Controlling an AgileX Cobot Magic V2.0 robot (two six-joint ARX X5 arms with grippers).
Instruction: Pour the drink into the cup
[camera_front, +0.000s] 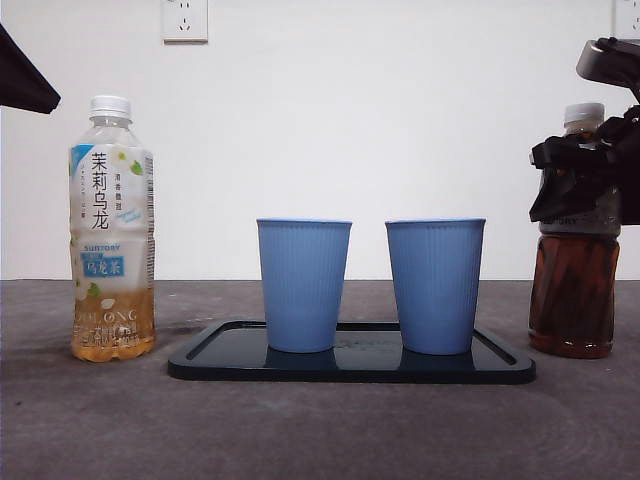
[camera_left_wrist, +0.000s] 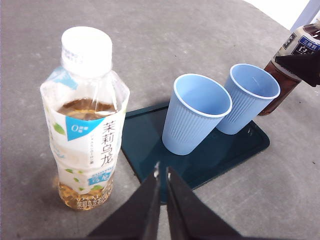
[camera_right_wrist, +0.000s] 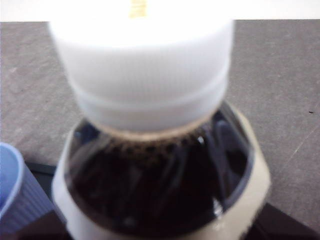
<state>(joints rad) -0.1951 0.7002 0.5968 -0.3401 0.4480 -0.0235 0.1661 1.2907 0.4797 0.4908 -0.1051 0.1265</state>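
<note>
Blue ribbed cups, two of them (camera_front: 303, 285) (camera_front: 435, 285), are standing upright side by side on a dark tray (camera_front: 350, 365). Two bottles are flanking it: a "SUNTORY" oolong bottle (camera_front: 112, 230), and a dark tea bottle (camera_front: 575, 250) that the right gripper (camera_front: 585, 180) is clamping. Nearly together, the left gripper (camera_left_wrist: 162, 175) is hovering beside the oolong bottle.
</note>
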